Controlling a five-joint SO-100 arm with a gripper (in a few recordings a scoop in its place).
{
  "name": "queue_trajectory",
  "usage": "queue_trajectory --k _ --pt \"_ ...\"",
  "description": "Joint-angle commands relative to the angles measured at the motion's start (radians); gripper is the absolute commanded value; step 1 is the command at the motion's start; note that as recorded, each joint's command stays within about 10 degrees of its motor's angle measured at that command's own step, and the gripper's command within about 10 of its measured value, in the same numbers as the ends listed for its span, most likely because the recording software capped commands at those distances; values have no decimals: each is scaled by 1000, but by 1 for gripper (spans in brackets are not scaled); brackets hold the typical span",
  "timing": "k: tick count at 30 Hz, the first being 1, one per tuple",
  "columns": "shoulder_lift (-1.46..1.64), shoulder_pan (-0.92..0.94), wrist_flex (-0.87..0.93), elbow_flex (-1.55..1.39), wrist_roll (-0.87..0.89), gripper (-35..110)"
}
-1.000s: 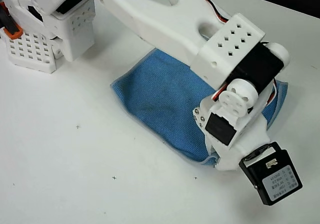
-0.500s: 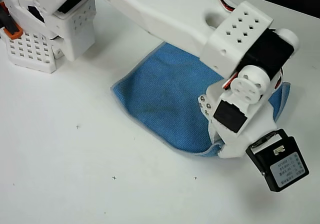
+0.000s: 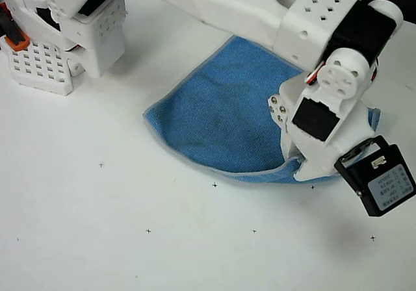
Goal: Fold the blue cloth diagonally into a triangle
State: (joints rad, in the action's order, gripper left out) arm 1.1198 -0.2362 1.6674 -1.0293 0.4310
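One blue cloth (image 3: 218, 125), edge lifted.

The blue cloth (image 3: 218, 119), pale-hemmed, is spread rumpled on the white table (image 3: 97, 239) right of centre, its near edge lifted and curled over.

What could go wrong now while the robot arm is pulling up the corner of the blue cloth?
The gripper hides its own fingertips from the overhead view, so its hold on the blue cloth cannot be checked; the lifted edge might slip out and flop back. The cloth lies on a smooth white table, so the whole cloth may slide along instead of folding. Its edge already curls unevenly, so the triangle could come out crooked.
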Motion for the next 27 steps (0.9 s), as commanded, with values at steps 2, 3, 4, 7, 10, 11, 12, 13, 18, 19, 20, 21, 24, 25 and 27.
queue_trajectory --k 2,3,4,7,10,11,12,13,18,19,20,21,24,25,27 --pt "170 -29 14 -8 -3 0" --pt "183 -34 14 -15 -6 0" --pt "191 -37 14 -26 -11 0" --pt "219 -44 11 -97 -28 0" --pt "257 -46 -67 -274 -40 0" --pt "274 -44 -109 -316 -46 0" --pt "287 -44 -137 -360 -41 0" --pt "300 -49 -150 -412 -37 0" --pt "365 -84 -146 -482 -6 0" --pt "374 -89 -147 -488 0 0" --pt "386 -94 -147 -492 5 0" --pt "403 -97 -147 -499 8 0" --pt "454 -97 -144 -522 14 0" --pt "472 -94 -143 -523 9 0" --pt "507 -92 -138 -508 2 0"
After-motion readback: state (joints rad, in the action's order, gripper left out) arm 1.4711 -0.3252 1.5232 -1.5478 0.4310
